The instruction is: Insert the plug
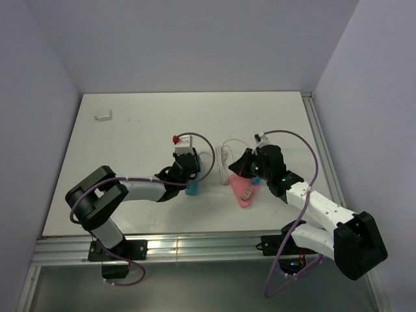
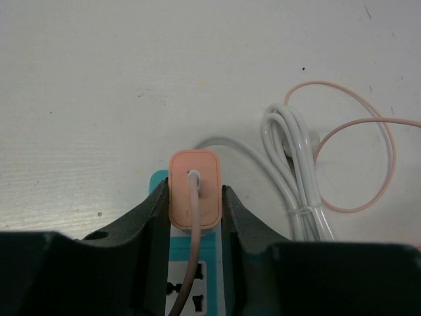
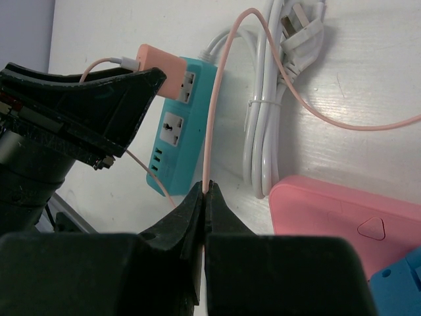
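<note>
My left gripper (image 2: 194,199) is shut on the orange plug (image 2: 194,187), one finger on each side. The plug sits against the far end of the teal power strip (image 2: 157,182); its prongs are hidden. A free socket (image 2: 187,296) shows below it. A thin pink cable (image 3: 217,99) runs from the plug (image 3: 161,69) to my right gripper (image 3: 206,191), which is shut on it just right of the strip (image 3: 177,138). In the top view the left gripper (image 1: 187,170) stands over the strip (image 1: 192,189), with the right gripper (image 1: 244,170) to its right.
A bundled white power cord (image 3: 263,131) lies right of the strip, tied with a clip. A pink triangular board (image 3: 335,210) lies by my right gripper, also in the top view (image 1: 242,192). A small white object (image 1: 103,116) sits at the back left.
</note>
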{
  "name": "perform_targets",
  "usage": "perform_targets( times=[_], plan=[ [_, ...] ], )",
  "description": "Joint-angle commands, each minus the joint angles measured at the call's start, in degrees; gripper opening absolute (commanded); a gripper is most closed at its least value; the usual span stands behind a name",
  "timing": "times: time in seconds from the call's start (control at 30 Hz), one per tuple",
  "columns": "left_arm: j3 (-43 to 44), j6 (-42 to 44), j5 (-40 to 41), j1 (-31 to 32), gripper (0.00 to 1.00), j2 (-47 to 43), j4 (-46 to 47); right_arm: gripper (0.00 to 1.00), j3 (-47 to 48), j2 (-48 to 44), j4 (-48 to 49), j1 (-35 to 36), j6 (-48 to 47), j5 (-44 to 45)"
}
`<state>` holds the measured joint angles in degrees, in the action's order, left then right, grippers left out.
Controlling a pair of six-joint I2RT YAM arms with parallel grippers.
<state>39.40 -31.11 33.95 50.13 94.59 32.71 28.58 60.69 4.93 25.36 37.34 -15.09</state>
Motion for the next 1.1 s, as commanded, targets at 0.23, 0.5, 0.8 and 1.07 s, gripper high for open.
perform_targets(
  times=[0.23,0.5,0.8,1.07],
  plan=[
    [-0.99,0.18,0.41,0.32,0.00,-1.07,-6.78,0.00,0.25,0.05,2.19,-0.14,-0.96,-0.38],
    [-0.46,-0.53,-1.43,0.32,0.00,0.95,-6.61,0.00,0.07,0.05,2.37,-0.14,-0.96,-0.29],
    [1.64,1.40,-0.73,0.41,0.00,3.76,-6.60,0.00,0.07,0.05,2.28,-0.14,-1.13,-0.38],
    [1.65,1.41,-0.12,0.93,0.00,4.73,-9.42,0.00,-0.01,0.13,2.19,-0.14,-1.40,-0.46]
  ],
)
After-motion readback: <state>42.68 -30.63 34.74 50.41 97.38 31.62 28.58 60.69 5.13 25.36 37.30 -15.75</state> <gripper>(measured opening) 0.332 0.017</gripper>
